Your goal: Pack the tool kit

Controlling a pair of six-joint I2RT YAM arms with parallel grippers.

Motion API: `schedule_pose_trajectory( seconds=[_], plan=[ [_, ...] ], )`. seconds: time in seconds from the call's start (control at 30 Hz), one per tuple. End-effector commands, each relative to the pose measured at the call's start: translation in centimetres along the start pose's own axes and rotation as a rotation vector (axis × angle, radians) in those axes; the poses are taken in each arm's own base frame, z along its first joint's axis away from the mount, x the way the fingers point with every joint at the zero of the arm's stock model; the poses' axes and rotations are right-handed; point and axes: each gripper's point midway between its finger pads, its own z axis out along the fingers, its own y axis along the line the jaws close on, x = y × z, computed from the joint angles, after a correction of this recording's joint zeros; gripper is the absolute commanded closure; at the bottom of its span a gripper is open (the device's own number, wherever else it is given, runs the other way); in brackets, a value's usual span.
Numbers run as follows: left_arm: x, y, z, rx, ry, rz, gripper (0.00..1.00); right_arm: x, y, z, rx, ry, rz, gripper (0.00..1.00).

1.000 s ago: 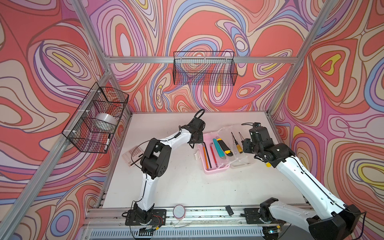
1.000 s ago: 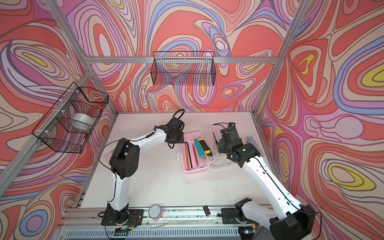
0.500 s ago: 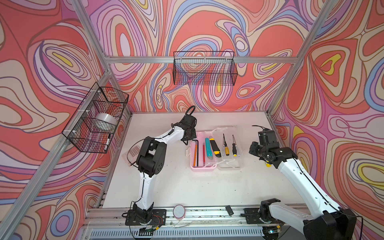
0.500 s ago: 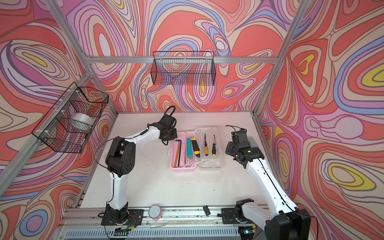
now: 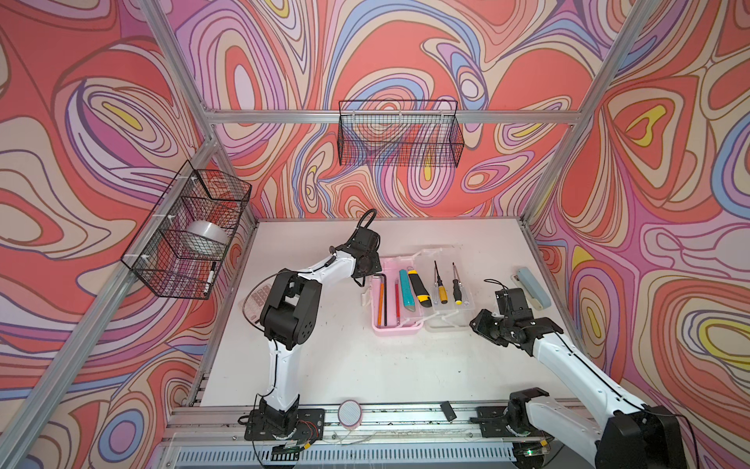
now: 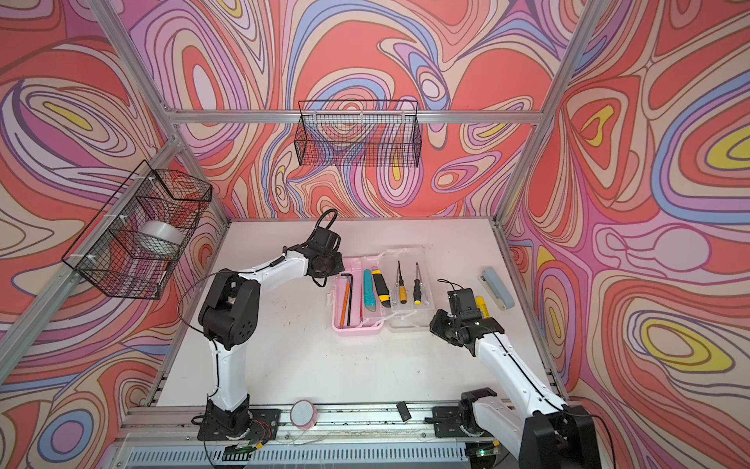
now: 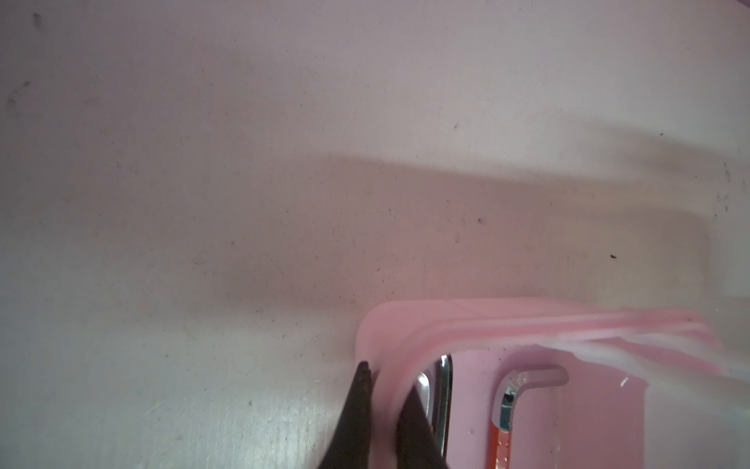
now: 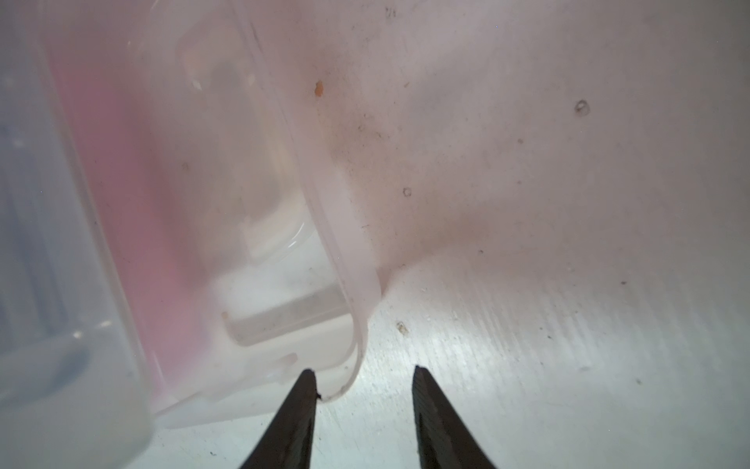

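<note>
The tool kit (image 5: pixel 395 331) (image 6: pixel 357 328) lies open mid-table, its pink base on the left and its translucent lid (image 5: pixel 450 314) flat on the right. Hex keys (image 5: pixel 383 298), a teal tool (image 5: pixel 406 290) and a black-yellow utility knife (image 5: pixel 419 286) lie in the base; two screwdrivers (image 5: pixel 440 284) rest on the lid. My left gripper (image 5: pixel 367 281) (image 7: pixel 385 392) is shut on the base's far left corner wall (image 7: pixel 446 325). My right gripper (image 5: pixel 479 323) (image 8: pixel 363 375) stands open at the lid's near right corner (image 8: pixel 345 251), one fingertip touching its edge.
A grey-blue bar (image 5: pixel 533 286) lies by the right wall. A calculator (image 5: pixel 255 300) sits half hidden behind the left arm. A yellow item (image 6: pixel 483 306) peeks out beside the right wrist. Wire baskets (image 5: pixel 399 134) (image 5: pixel 186 235) hang on the walls.
The left gripper dragged the case leftward and turned it square to the table. The right gripper drew back off the lid, then came down by its near right corner.
</note>
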Motion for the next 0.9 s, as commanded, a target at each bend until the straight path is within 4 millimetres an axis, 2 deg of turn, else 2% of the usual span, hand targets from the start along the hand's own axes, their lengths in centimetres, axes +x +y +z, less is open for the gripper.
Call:
schedule_pose_trajectory(
  seconds=[0.0, 0.23, 0.3, 0.43, 0.6, 0.77, 0.87],
  plan=[
    [1.3, 1.8, -0.5, -0.040, 0.043, -0.035, 0.95, -1.1, 1.2, 1.1, -0.062, -0.024, 0.019, 0.62],
    [1.5, 1.5, -0.8, -0.015, 0.040, -0.046, 1.00, -2.0, 0.7, 3.0, -0.030, -0.036, 0.017, 0.85],
    [1.6, 1.6, -0.8, -0.014, 0.041, -0.048, 1.00, -2.3, 0.8, 3.0, -0.034, -0.044, 0.014, 0.86],
    [1.9, 1.5, -0.8, -0.004, 0.045, -0.052, 1.00, -2.8, 0.6, 2.6, -0.012, -0.073, -0.001, 1.00],
    [2.1, 1.1, -0.8, 0.030, 0.050, -0.067, 1.00, -3.8, 0.5, 1.1, 0.022, -0.115, -0.026, 1.00],
    [2.3, 0.2, -1.1, 0.065, 0.054, -0.083, 1.00, -5.6, 0.8, -1.6, 0.067, -0.185, -0.067, 1.00],
    [2.3, -0.6, -1.5, 0.078, 0.043, -0.077, 1.00, -6.7, 1.8, -3.4, 0.052, -0.228, -0.077, 1.00]
  ],
)
